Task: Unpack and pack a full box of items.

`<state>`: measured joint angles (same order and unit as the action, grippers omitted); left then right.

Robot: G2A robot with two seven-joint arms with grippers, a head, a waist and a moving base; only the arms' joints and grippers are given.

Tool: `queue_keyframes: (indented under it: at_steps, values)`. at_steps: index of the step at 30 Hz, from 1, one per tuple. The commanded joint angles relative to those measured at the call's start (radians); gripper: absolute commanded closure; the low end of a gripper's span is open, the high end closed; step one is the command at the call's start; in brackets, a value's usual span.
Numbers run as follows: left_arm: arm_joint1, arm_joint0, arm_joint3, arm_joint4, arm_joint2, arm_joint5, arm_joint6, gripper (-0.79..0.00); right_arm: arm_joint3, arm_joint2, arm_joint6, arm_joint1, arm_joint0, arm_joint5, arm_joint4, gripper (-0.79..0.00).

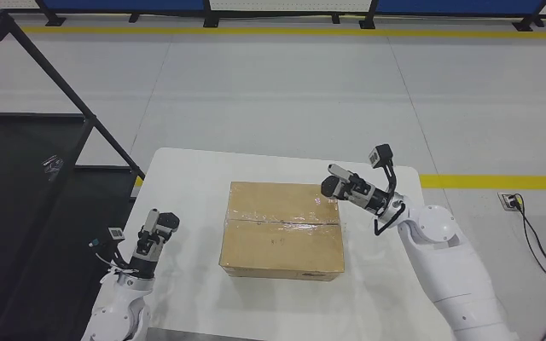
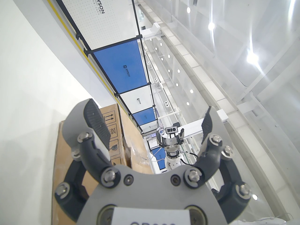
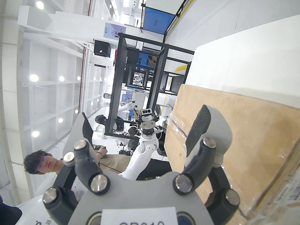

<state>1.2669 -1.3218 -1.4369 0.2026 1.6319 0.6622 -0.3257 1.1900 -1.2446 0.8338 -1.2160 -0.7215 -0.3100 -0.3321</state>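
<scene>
A brown cardboard box (image 1: 281,230) sits shut in the middle of the white table (image 1: 188,179), with clear tape along its top seam. My left gripper (image 1: 160,223) hovers off the box's left side, open and empty, a clear gap away from it. In the left wrist view the box (image 2: 134,141) lies beyond the open left gripper (image 2: 150,113). My right gripper (image 1: 333,183) is at the box's far right corner, open with nothing in it. In the right wrist view one fingertip (image 3: 201,122) hangs over the box (image 3: 246,136) top near the taped seam.
A black metal rack (image 1: 51,170) stands off the table's left side. Bare table surface (image 3: 246,59) surrounds the box on all sides. A yellow floor line (image 1: 478,181) runs beyond the table's right edge.
</scene>
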Motion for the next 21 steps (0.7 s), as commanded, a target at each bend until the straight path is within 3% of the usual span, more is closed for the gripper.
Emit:
queue_keyframes:
  at_steps: [1,6,10,14,21]
  values:
    - [0.001,-0.016,-0.023,-0.013,-0.002,0.019,0.010,-0.785,0.015,0.003,-0.035,-0.001,-0.013,-0.018,0.014,-0.785]
    - [0.001,-0.039,-0.055,-0.090,0.010,0.073,0.072,-0.785,0.023,-0.030,-0.082,0.008,-0.033,-0.060,0.062,-0.785]
    - [0.006,-0.037,-0.044,-0.207,0.025,0.088,0.184,-0.785,0.037,-0.089,-0.262,0.027,-0.067,-0.125,0.321,-0.785]
    - [0.006,-0.025,-0.022,-0.276,0.041,0.088,0.247,-0.785,0.051,-0.134,-0.377,0.042,-0.111,-0.124,0.500,-0.785]
    - [0.003,0.022,0.023,-0.300,0.062,0.062,0.264,-0.785,0.016,-0.207,-0.472,0.061,-0.148,-0.085,0.628,-0.785]
